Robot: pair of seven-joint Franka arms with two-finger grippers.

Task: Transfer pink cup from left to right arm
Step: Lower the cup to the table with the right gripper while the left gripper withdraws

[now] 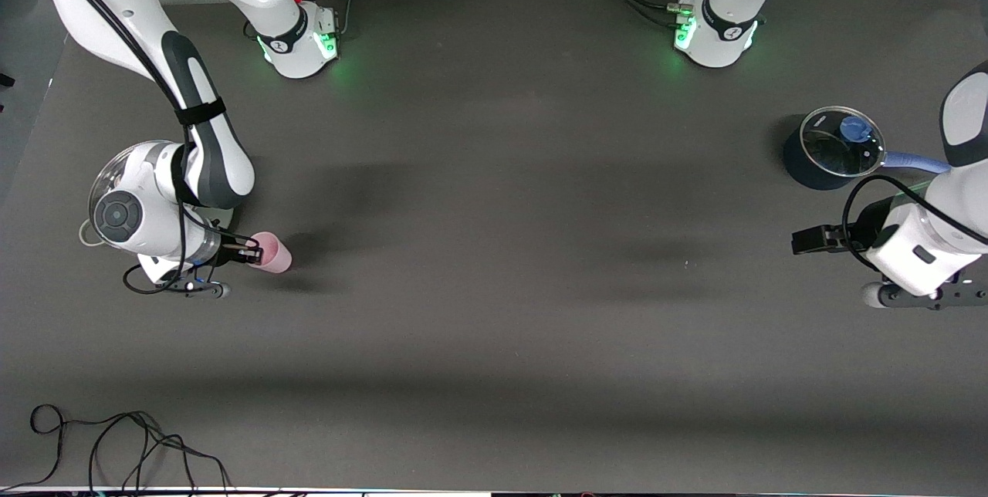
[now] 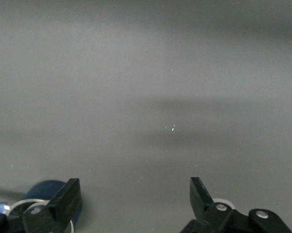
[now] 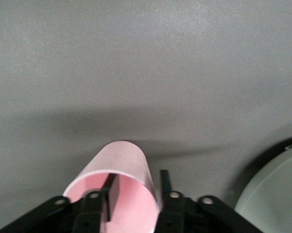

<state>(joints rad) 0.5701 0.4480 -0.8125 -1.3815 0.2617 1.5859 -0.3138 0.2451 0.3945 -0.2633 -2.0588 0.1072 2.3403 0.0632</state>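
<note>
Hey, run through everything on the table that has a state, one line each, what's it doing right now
pink cup: at the right arm's end, right gripper's fingers astride its rim.
right gripper: one finger inside the cup, one outside.
left gripper: open, empty, moving slowly at the left arm's end.
blue pot: upright, glass lid on.

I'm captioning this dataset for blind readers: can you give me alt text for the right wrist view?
The right end effector straddles the rim of the pink cup, one finger inside the cup and the other outside its wall. The cup stands upright on the grey table. A pale rounded lid shows at the view's edge.
</note>
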